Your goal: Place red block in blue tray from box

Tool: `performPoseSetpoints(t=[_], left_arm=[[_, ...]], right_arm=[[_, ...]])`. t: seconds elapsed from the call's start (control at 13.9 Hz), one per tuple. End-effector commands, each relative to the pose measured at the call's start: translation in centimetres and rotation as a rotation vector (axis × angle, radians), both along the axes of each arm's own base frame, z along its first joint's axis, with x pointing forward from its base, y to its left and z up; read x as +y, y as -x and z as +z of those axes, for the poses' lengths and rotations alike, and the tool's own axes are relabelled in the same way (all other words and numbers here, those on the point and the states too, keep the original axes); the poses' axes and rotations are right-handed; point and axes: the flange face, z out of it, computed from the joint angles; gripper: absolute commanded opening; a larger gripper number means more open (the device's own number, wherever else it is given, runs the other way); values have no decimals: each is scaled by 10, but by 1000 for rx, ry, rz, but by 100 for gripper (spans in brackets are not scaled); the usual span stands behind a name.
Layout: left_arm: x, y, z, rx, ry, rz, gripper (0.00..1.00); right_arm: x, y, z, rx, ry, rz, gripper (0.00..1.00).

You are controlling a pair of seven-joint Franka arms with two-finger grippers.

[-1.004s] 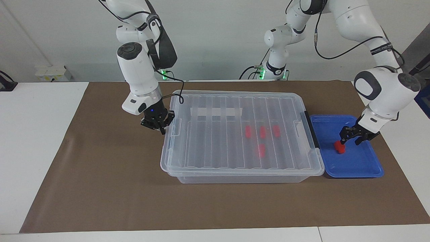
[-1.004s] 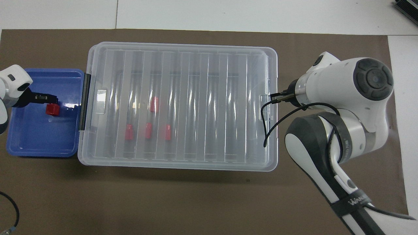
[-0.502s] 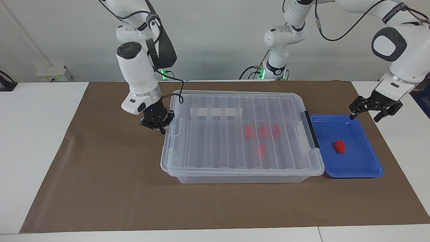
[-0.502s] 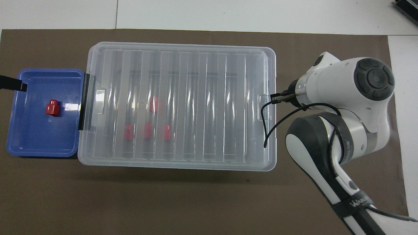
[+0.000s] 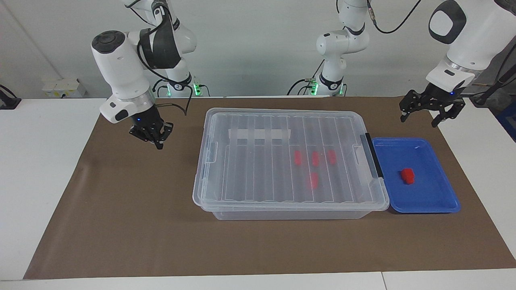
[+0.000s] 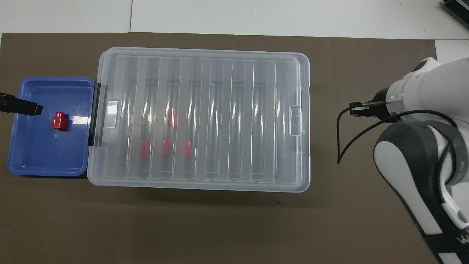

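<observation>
Red block (image 5: 408, 176) is lying flat on the floor of the blue tray (image 5: 427, 195), a little below the middle of the facing view at the left arm's end of the table, touching none of the tray's walls. The left gripper (image 5: 421, 110) is hanging well above it, higher in the frame, with its two fingers spread wide and gripping nothing. In the overhead view one of its fingers (image 6: 22, 106) is showing over the tray's rim at the frame's edge, just beside the block but apart from it.

The box (image 5: 250, 173) is filling the centre of the frame with its ribbed clear lid on, and its black clip handle (image 5: 373, 155) is sitting against the tray's rim. Four more red blocks are showing through the lid: three in a row (image 5: 315, 158) and one (image 5: 313, 180) lower in the frame, all in the half of the box nearest the tray. Everything is resting on a brown mat (image 5: 121, 225).

The right gripper (image 5: 155, 139) is hovering over bare mat in the upper part of the frame at the right arm's end, clear of the box; its fingers appear to be drawn together on nothing, though the angle is poor.
</observation>
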Motion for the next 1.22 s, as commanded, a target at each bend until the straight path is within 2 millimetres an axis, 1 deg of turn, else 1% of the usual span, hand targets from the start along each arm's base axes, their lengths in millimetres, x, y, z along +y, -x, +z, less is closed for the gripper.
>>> performPoseSetpoints(t=[0.0, 0.07, 0.14, 0.29, 0.36, 0.5, 0.57, 0.65, 0.72, 0.79, 0.93, 1.08, 1.15], left_arm=[[-46, 4, 0, -13, 23, 73, 100], [-49, 4, 0, -12, 27, 111, 100], [-57, 5, -1, -12, 28, 99, 100], [-63, 3, 1, -31, 29, 93, 100], [-65, 3, 1, -34, 29, 91, 100], [-78, 4, 1, -35, 30, 70, 100], [-73, 4, 1, -36, 30, 79, 100], [-75, 4, 1, -35, 30, 77, 100], [-72, 3, 2, -37, 30, 85, 100], [-74, 3, 3, -38, 31, 82, 100], [-73, 5, 8, -38, 31, 84, 100], [-68, 9, 18, -49, 35, 91, 100], [-67, 12, 20, -48, 36, 91, 100]], right_arm=[[-13, 14, 25, -9, -18, -51, 100], [-20, 15, 33, -2, -9, -58, 100], [-23, 14, 48, 1, -2, -61, 100], [-28, 13, 72, -2, 0, -69, 100], [-32, 14, 80, 0, 9, -72, 100], [-32, 15, 98, 9, 40, -66, 100], [-33, 14, 104, 23, 58, -64, 100], [-34, 13, 112, 26, 61, -66, 100], [-36, 14, 114, 33, 64, -70, 100], [-41, 19, 116, 40, 61, -79, 100], [-44, 27, 106, 95, 59, -92, 100], [-51, 29, 103, 112, 49, -113, 100], [-50, 29, 103, 118, 48, -112, 100]])
